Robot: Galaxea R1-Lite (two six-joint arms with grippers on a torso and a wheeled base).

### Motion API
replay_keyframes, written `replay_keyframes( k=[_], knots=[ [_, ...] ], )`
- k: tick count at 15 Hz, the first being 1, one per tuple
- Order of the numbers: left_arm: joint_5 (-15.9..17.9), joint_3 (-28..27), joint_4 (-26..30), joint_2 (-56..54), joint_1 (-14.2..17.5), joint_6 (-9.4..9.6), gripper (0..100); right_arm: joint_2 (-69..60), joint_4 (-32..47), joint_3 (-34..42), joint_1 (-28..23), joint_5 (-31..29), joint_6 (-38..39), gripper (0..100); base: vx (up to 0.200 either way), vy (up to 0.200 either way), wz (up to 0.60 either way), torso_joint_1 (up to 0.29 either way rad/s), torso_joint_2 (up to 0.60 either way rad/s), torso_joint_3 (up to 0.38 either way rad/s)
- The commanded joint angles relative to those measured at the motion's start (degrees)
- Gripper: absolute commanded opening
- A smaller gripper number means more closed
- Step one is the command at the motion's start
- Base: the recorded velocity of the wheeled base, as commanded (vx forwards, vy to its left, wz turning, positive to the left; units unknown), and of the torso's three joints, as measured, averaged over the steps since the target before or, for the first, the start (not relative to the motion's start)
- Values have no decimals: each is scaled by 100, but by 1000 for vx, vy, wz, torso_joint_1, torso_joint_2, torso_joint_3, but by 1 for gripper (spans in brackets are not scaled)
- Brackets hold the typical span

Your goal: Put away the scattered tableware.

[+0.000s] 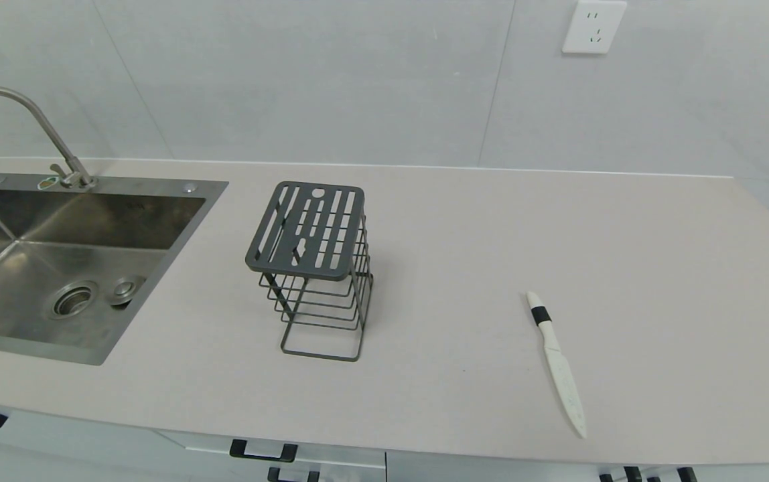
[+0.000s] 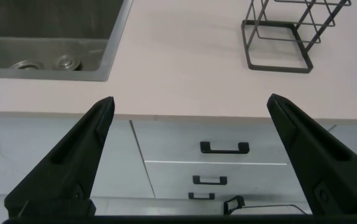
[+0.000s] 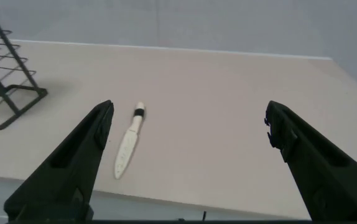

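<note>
Head view: a white knife (image 1: 555, 361) lies flat on the countertop (image 1: 659, 268), well apart from the wire rack (image 1: 311, 268). Left wrist view: the left gripper (image 2: 191, 99) is spread wide and empty; the rack is cut off above its base. Right wrist view: the right gripper (image 3: 188, 104) is spread and empty, with the knife beyond it.

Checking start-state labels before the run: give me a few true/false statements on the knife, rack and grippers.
1. The knife lies flat on the counter, apart from the rack. True.
2. The rack lies tipped on its side. False: it stands upright.
3. The right gripper holds the knife. False: it is open, and the knife lies on the counter beyond it.
4. The left gripper is open. True.
</note>
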State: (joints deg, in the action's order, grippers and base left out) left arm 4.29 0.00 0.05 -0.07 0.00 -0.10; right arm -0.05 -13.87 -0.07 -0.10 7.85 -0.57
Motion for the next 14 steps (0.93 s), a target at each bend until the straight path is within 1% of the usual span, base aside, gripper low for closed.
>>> replay_keyframes(
  k=[1,4,6,7,8,9,11,12,14],
  knots=[
    [2,0,4,7,0,-8,100,58,-19,-230,36,410,5,100,0,0,0,0,0,0],
    [10,0,-5,7,0,-8,100,1306,-54,-1065,71,929,-13,100,0,0,0,0,0,0],
    [2,0,-5,7,0,-8,100,1903,-54,-1399,344,1166,-57,100,0,0,0,0,0,0],
    [2,0,-5,7,0,-8,100,2035,-54,-1478,449,1166,-83,100,0,0,0,0,0,0],
    [2,0,4,7,0,1,100,2378,-54,-1645,774,1166,-127,100,0,0,0,0,0,0],
    [2,0,4,7,0,1,100,2589,-45,-1750,941,1157,-127,100,0,0,0,0,0,0],
    [2,0,4,7,0,1,100,2923,-45,-1926,1152,1175,-127,100,0,0,0,0,0,0],
    [2,0,-5,7,0,1,100,2958,-45,-1935,1170,1175,-127,100,0,0,0,0,0,0],
    [2,0,4,7,0,1,100,3424,-45,-2216,1521,1184,-127,100,0,0,0,0,0,0]
  ],
)
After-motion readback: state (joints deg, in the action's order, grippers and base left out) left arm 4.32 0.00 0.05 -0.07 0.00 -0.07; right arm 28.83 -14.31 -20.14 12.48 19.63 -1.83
